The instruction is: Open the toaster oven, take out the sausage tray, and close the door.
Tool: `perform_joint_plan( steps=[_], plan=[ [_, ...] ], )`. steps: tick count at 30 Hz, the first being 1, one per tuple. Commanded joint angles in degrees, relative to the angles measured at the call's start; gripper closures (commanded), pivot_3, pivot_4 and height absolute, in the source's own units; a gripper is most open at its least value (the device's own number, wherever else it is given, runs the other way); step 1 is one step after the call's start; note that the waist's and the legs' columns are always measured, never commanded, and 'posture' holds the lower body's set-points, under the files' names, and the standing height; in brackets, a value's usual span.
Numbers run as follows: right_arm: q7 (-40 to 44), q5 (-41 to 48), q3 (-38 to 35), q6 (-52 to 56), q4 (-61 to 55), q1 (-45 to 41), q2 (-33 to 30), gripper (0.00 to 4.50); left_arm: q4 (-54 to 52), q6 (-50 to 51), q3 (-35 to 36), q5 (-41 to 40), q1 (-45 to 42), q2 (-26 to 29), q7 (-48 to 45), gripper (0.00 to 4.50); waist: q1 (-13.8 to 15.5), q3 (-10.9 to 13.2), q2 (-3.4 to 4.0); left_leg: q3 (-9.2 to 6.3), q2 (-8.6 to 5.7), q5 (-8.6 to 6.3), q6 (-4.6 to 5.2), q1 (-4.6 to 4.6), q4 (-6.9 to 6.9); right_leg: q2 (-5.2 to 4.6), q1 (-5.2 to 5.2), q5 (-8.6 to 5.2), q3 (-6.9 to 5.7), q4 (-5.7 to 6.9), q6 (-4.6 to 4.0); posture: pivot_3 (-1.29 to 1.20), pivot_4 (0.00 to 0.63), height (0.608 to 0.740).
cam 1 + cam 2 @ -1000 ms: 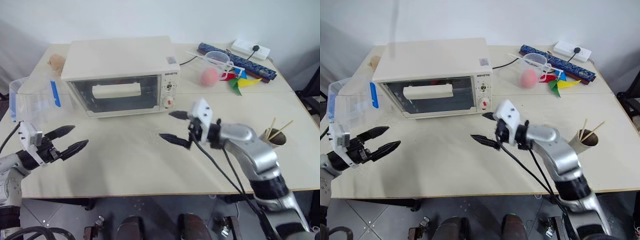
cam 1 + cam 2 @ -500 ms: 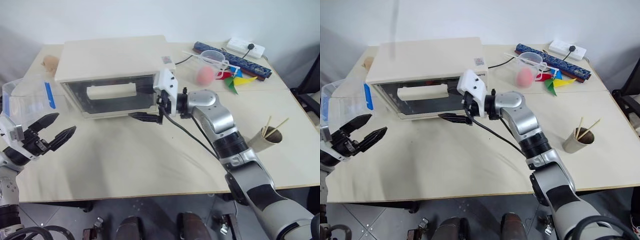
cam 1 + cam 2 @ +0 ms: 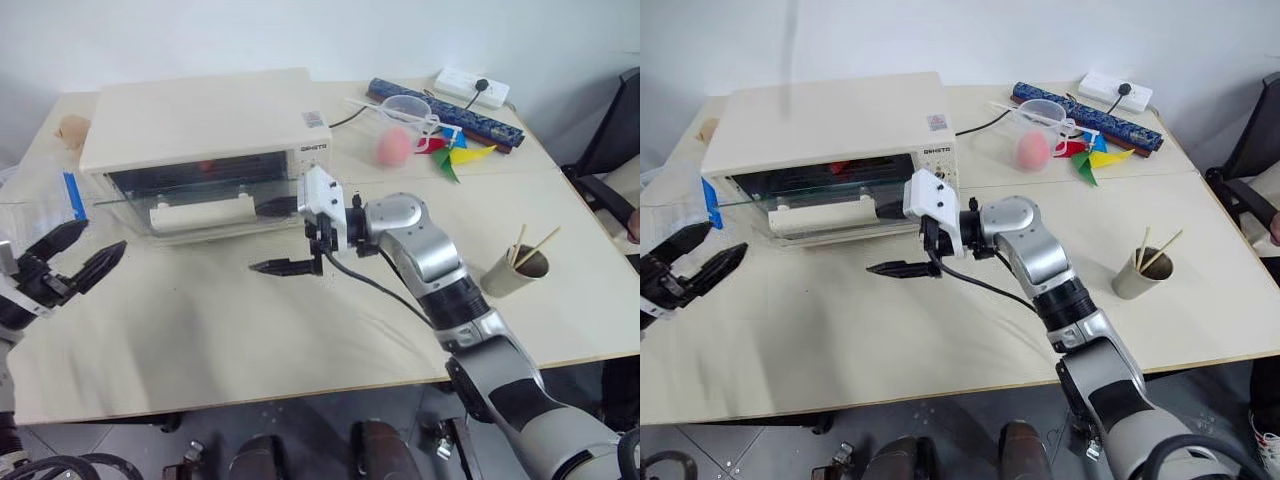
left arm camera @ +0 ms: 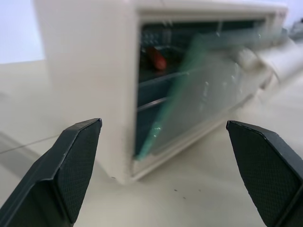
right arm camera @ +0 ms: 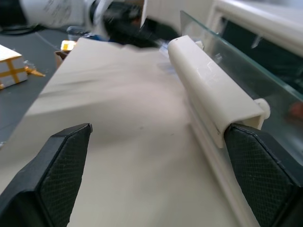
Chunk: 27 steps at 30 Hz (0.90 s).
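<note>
Fingers of the right gripper (image 3: 283,237) stand wide apart at frame centre, one just beside the long cream-white bar handle (image 3: 201,214) of the clear glass door (image 3: 190,205), which hangs part-open on the cream-white boxy toaster oven (image 3: 195,115) at upper left of the pale worktop (image 3: 300,330); my worry is that finger slipping off, letting the door snap back. Left gripper (image 3: 62,255), fingers likewise spread and empty, moves at the left edge. Its wrist view shows the red sausage (image 4: 155,57) inside, while the shallow silver metal tray is too dim to make out.

Cream toaster oven (image 3: 200,115) on table; glass door (image 3: 195,195) tilted partly open; sausage (image 4: 155,57) inside.
</note>
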Motion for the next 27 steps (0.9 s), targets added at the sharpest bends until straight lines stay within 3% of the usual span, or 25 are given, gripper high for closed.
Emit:
perform_joint_plan(
  steps=[1,8,14,23,27],
  plan=[
    [0.38,1.18,0.44,0.39,-5.32,0.48,0.33,0.00,-1.16,2.06,5.20,-2.80,2.19,3.00,-1.99,0.40,-0.05,0.01,0.01,0.00,0.00,0.00,0.00,0.00,0.00,0.00,0.00,0.00,0.00,0.00,0.00,0.00,0.150,0.740],
    [-0.41,0.60,1.71,0.95,-7.92,3.88,1.03,0.00,2.80,5.72,11.19,-6.85,3.39,7.35,-8.83,2.52,0.10,0.01,-0.04,0.11,0.00,-0.03,-0.05,0.01,0.00,0.01,0.00,0.00,0.00,0.00,0.00,0.00,0.150,0.740],
    [-1.67,0.68,2.49,1.98,-10.63,6.14,1.35,0.00,2.52,8.20,6.66,-6.81,0.03,8.10,-10.83,4.47,0.23,0.01,-0.05,0.27,0.01,-0.03,-0.05,0.02,-0.01,0.01,-0.02,0.00,0.01,0.01,0.00,0.00,0.150,0.740],
    [-5.55,0.65,3.06,6.98,-18.06,10.42,0.08,0.00,4.74,9.29,-11.39,0.19,-12.31,6.56,-11.46,4.49,0.35,0.00,-0.06,0.52,0.00,-0.03,-0.06,0.02,0.02,0.01,-0.07,0.00,0.02,0.06,0.00,0.00,0.150,0.740],
    [-8.63,0.59,2.20,10.99,-22.38,12.91,-1.52,0.00,7.35,8.93,-16.10,2.22,-15.63,6.21,-13.84,4.49,0.56,0.00,-0.07,0.55,-0.01,-0.04,-0.06,0.01,0.01,0.01,-0.09,0.00,0.01,0.07,0.00,0.00,0.150,0.740]
  ],
)
